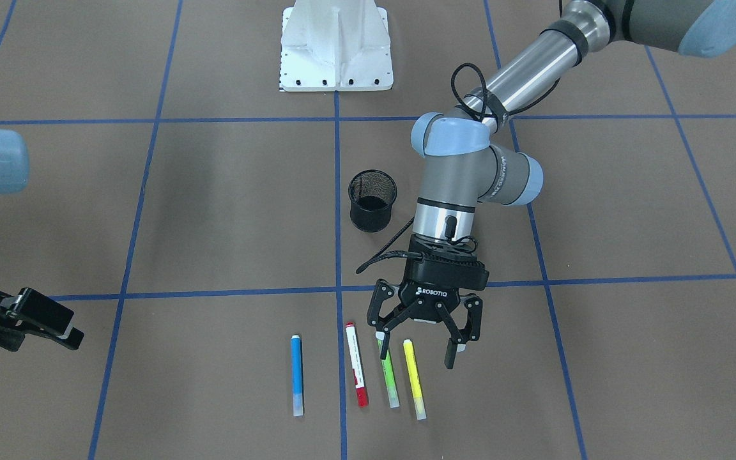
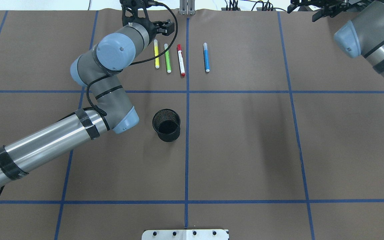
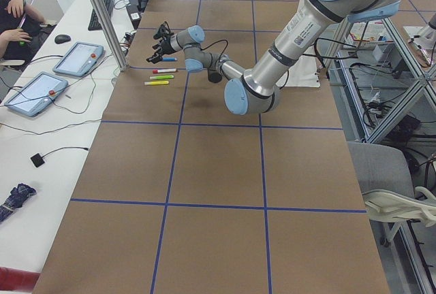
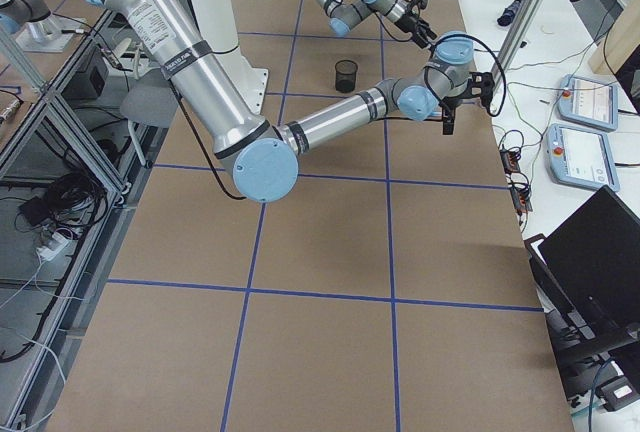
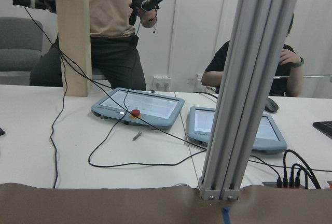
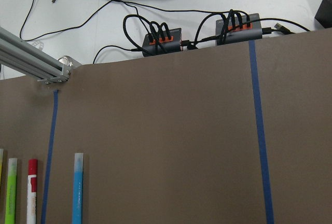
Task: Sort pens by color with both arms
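The pens [image 1: 296,375] lie in a row near the table edge. The left gripper [image 1: 420,342] hangs wide open over the green pen [image 1: 388,377] and yellow pen [image 1: 414,378]; the right gripper is wide open too. I judge them light, stiff, smooth and prone to roll: pinch mid-barrel.

The yellow pen [image 1: 414,379], green pen [image 1: 388,374] and red-capped pen [image 1: 356,374] lie with only narrow gaps between them; the blue pen [image 1: 296,375] has a wider gap beside it. The mesh cup [image 1: 372,200] stands well behind the row, beside the left arm [image 1: 470,172] at its wrist.
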Motion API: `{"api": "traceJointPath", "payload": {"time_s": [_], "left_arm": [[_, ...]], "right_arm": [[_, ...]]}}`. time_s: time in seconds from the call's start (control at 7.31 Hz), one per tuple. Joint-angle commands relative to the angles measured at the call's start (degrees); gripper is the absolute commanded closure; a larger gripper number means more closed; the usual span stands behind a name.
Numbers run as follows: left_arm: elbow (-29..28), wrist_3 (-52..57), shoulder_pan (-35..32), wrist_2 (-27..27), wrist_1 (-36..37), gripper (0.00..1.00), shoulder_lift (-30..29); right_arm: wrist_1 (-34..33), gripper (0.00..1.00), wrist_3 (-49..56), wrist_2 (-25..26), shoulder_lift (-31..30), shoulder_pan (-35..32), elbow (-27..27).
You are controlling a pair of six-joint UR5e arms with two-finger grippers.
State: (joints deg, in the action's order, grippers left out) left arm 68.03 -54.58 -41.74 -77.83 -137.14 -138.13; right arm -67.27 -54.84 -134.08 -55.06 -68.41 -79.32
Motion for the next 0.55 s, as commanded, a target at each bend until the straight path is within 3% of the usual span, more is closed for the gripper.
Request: {"api": "traceJointPath", "payload": {"time_s": [0.0,0.27,0.41], "left_arm": [[13.2,5.5,-7.3,-25.5,26.9,0.0,1.6],[15.5,8.0,-14.1,-42.8,35.4,0.0,2.4],[15.4,8.1,-18.2,-54.9,41.6,0.0,3.4]], "right_arm": [[-4.3,0.0,0.5,-2.1,-0.1,-0.8,-0.2],[-10.4,0.0,6.8,-7.9,-0.4,-5.0,-0.5],[-11.9,0.0,13.2,-8.0,-2.1,-5.9,-1.3]]}}
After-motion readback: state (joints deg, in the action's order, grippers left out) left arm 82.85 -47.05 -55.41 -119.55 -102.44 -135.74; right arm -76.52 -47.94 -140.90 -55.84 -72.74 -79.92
